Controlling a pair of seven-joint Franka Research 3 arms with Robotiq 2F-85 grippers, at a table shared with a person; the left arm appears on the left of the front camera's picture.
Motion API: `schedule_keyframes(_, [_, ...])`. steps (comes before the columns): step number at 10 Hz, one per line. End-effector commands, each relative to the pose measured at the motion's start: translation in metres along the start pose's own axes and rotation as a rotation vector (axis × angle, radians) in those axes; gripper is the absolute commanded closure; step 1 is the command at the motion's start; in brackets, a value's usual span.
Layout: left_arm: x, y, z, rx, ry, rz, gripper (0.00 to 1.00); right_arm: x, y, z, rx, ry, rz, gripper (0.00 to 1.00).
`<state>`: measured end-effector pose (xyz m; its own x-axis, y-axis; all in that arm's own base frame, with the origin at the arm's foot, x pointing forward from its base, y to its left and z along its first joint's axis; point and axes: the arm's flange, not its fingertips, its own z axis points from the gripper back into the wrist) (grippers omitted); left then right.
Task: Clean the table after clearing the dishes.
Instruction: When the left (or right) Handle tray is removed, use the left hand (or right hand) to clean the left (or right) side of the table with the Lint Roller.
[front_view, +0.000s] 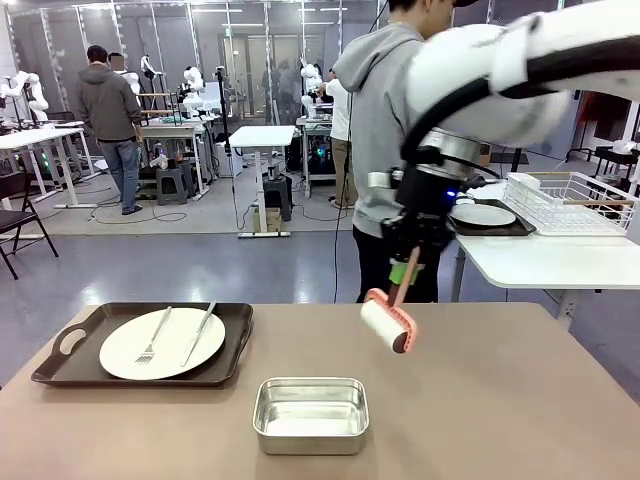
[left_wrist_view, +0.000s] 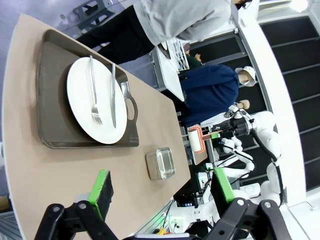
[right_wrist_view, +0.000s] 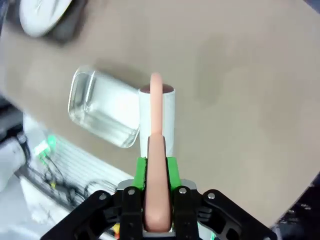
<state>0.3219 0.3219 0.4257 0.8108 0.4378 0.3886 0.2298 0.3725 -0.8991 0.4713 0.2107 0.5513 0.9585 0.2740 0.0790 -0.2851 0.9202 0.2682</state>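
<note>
Right fingers (right_wrist_view: 172, 169) pinch pink-handled white cylindrical roller (front_view: 386, 326) above matte table (front_view: 520, 400); left fingers (left_wrist_view: 102, 187) wide, empty.

steel pan (front_view: 311, 414): mouth up | wire rack (front_view: 570, 203): on white side table (front_view: 540, 265)

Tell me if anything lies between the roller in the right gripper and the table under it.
Nothing visible does. The roller in the right gripper hangs over bare table; the steel pan and the tray lie to its left.
</note>
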Motion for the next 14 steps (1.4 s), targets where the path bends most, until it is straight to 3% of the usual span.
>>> schedule_keyframes(1, [-0.001, -0.001, 0.002, -0.004, -0.002, -0.007, 0.00, -0.032, -0.017, -0.006, -0.021, -0.179, -0.172, 1.00])
schedule_keyframes(2, [-0.001, -0.001, 0.002, -0.004, -0.002, -0.007, 0.00, -0.031, -0.028, -0.007, -0.017, -0.192, -0.161, 1.00])
schedule_keyframes(3, [-0.001, -0.001, 0.002, -0.004, -0.002, -0.007, 0.00, -0.026, -0.020, -0.017, -0.016, -0.056, 0.114, 1.00])
schedule_keyframes(4, [-0.001, -0.001, 0.002, -0.004, -0.002, -0.007, 0.00, -0.024, -0.039, 0.003, -0.001, -0.145, -0.153, 1.00])
schedule_keyframes(8, [-0.001, -0.001, 0.002, -0.004, -0.002, -0.007, 0.00, -0.024, -0.039, 0.003, -0.001, -0.145, -0.153, 1.00])
schedule_keyframes(9, [-0.001, -0.001, 0.002, -0.004, -0.002, -0.007, 0.00, -0.026, -0.042, 0.001, -0.006, -0.144, -0.118, 0.80])
schedule_keyframes(10, [-0.001, -0.001, 0.002, -0.004, -0.002, -0.007, 0.00, -0.014, -0.075, -0.009, 0.168, -0.135, -0.140, 0.80])
schedule_keyframes(11, [-0.001, -0.001, 0.002, -0.004, -0.002, -0.007, 0.00, -0.012, -0.097, -0.024, 0.245, -0.137, -0.157, 0.80])
schedule_keyframes(14, [-0.001, -0.001, 0.002, -0.004, -0.002, -0.007, 0.00, 0.013, -0.152, -0.047, 0.370, -0.189, -0.258, 0.80])
